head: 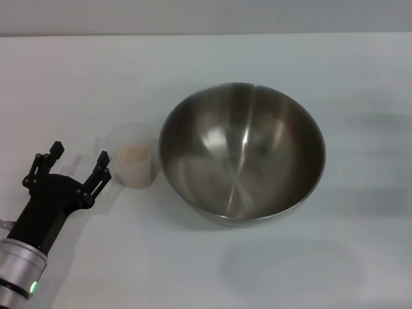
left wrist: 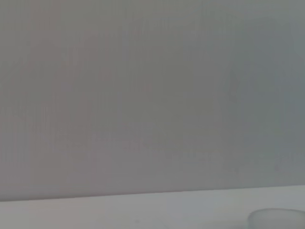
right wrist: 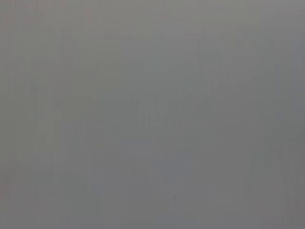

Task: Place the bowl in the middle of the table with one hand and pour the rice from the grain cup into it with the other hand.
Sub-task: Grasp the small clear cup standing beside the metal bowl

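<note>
Left claw (head: 78, 159) sits low at the near left of the table (head: 360, 257), fingers spread wide, pinching nothing. One black fingertip (head: 103, 157) is just beside the cup (head: 133, 157), at its left wall; can't tell if it touches. The other fingertip is farther left, well off the cup. The cup is not between the fingers, it's off to the right of the gap. The arm runs back toward the near left corner, black wrist then a silver collar with a small green light.

Cup is clear plastic, upright on the table, rice (head: 134, 155) inside as a pale beige heap. Handle and lip too faint to make out from the head view. In the left wrist view only a sliver of the cup rim (left wrist: 276, 218) shows over the table edge (left wrist: 143, 210), plain wall behind.

Bowl (head: 242, 152) is right of the cup, big shiny steel, upright, roughly mid table, nothing in it that shows. Its left rim is just beside the cup; contact unclear. The bowl is much wider than the cup.

Right claw is out of sight in every view; the right wrist view is flat grey, nothing to read. Can't tell its state.
</note>
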### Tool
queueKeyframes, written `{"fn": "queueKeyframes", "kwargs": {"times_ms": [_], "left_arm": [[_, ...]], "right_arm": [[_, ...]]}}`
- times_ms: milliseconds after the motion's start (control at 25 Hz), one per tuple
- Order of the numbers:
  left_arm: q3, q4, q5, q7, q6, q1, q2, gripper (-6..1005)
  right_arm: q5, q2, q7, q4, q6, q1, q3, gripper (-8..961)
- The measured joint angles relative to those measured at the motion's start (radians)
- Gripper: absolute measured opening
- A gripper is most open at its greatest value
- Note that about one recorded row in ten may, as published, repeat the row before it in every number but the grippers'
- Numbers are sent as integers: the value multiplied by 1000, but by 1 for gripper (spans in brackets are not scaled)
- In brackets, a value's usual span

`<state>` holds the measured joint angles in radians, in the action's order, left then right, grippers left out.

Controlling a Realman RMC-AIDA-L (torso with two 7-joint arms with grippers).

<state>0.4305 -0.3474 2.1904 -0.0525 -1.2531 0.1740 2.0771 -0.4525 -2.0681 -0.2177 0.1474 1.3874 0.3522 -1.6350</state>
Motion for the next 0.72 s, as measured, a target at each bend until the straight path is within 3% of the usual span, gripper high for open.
{"fn": "queueKeyframes", "kwargs": {"times_ms": [720], "left_arm": [[31, 36, -5, 0, 58, 59, 0, 864]], "right_arm": [[0, -3, -8, 6, 1, -4, 0, 492]]}}
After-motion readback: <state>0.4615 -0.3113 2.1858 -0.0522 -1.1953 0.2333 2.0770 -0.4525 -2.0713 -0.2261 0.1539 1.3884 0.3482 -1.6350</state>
